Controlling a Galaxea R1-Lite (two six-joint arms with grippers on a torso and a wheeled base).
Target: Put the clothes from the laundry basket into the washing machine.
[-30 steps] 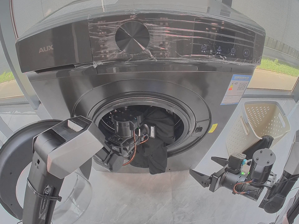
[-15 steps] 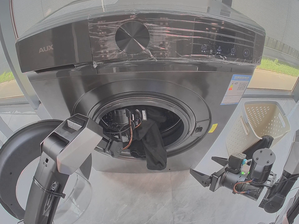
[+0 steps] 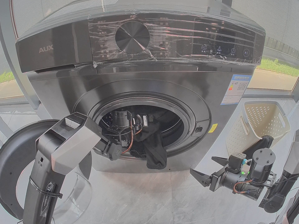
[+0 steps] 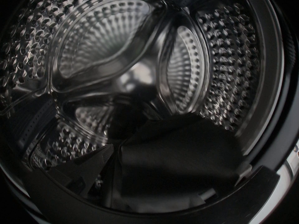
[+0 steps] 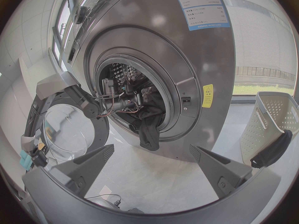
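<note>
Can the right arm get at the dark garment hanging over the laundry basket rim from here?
Probably yes. The dark garment drapes over the front rim of the laundry basket, the right gripper is open, and bare floor lies between; it would need to turn.

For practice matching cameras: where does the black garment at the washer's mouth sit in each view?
Head view: garment hangs over the lower rim, below centre.
Left wrist view: garment lies on the drum floor by the rim.
Right wrist view: garment hangs out of the opening, above the floor.
Shared landmark: the perforated drum.
</note>
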